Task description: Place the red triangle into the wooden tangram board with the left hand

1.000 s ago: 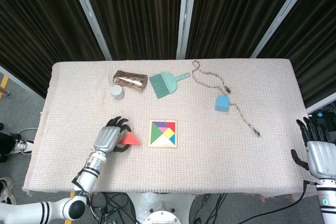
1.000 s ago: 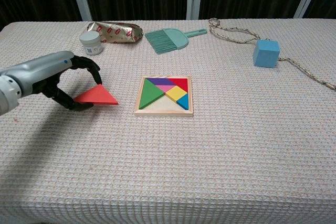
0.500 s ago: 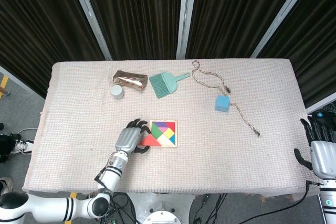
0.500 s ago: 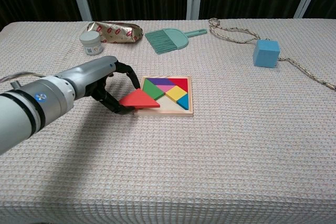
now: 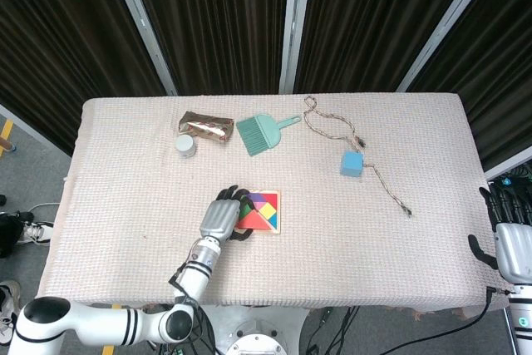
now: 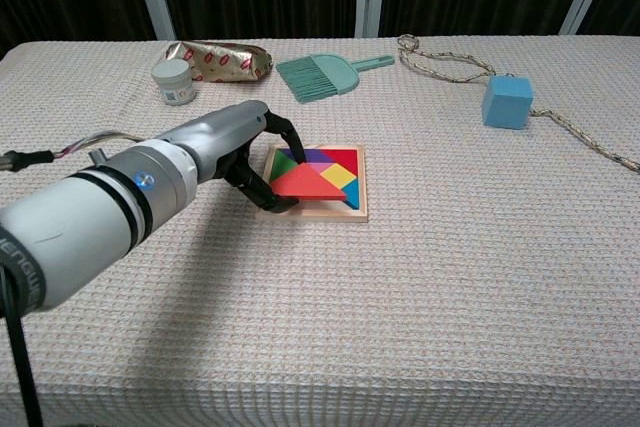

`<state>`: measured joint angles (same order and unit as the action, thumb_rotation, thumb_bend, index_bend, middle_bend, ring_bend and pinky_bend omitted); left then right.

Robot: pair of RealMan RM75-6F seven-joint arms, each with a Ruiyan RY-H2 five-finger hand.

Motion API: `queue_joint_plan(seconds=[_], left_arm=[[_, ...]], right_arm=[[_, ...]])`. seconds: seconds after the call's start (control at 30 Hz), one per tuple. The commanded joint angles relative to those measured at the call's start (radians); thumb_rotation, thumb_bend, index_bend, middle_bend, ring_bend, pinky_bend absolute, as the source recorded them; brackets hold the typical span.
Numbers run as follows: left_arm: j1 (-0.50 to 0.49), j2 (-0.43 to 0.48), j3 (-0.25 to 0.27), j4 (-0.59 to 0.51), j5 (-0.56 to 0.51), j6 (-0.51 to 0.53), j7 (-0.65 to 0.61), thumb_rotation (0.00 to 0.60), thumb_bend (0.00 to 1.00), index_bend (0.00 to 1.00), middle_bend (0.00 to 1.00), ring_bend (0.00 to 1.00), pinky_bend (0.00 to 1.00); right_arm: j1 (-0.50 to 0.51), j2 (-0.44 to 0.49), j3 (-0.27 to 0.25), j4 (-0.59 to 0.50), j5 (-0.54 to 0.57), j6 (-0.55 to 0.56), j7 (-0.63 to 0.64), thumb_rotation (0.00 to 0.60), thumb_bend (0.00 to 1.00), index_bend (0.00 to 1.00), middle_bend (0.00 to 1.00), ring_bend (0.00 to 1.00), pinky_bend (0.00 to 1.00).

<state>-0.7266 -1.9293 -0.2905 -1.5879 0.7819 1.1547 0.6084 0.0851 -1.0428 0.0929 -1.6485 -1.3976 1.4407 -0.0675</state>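
My left hand (image 6: 243,143) (image 5: 221,217) grips the red triangle (image 6: 308,183) (image 5: 247,221) by its left edge. It holds the piece over the left and near part of the wooden tangram board (image 6: 358,213) (image 5: 277,211), slightly tilted, covering part of the green piece. Purple, red, yellow and blue pieces show in the board beyond it. My right hand (image 5: 510,241) rests off the table's right edge, its fingers apart and holding nothing.
At the back left stand a white jar (image 6: 174,81), a foil packet (image 6: 218,59) and a teal brush (image 6: 325,74). A blue cube (image 6: 506,101) on a rope (image 6: 585,137) lies at the back right.
My left hand has carried the red triangle rightward from the bare cloth to over the board's left half. The right hand has stayed where it was.
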Motion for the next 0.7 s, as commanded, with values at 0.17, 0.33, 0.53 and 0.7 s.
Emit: queue_joint_plan(seconds=[0.17,0.33,0.53,0.7], left_arm=[[0.004,0.005,0.012,0.005,-0.003,-0.003,-0.019,0.600,0.26,0.19,0.15,0.01,0.09],[0.010,0.025,0.021,-0.015,0.003,0.008,-0.020,0.600,0.26,0.19,0.15,0.01,0.09],[0.033,0.098,0.039,-0.094,0.005,0.043,0.002,0.600,0.26,0.30,0.15,0.01,0.09],[0.044,0.131,0.033,-0.089,-0.005,0.060,-0.004,0.600,0.27,0.37,0.15,0.01,0.10]], right_arm=[[-0.001,-0.001,0.002,0.003,-0.003,0.003,0.003,0.600,0.26,0.00,0.00,0.00,0.00],[0.001,-0.002,0.002,0.002,-0.004,0.001,0.001,0.600,0.26,0.00,0.00,0.00,0.00],[0.002,-0.004,0.003,0.003,-0.006,0.001,0.000,0.600,0.26,0.00,0.00,0.00,0.00],[0.003,-0.007,0.001,0.003,-0.008,-0.003,-0.004,0.600,0.26,0.00,0.00,0.00,0.00]])
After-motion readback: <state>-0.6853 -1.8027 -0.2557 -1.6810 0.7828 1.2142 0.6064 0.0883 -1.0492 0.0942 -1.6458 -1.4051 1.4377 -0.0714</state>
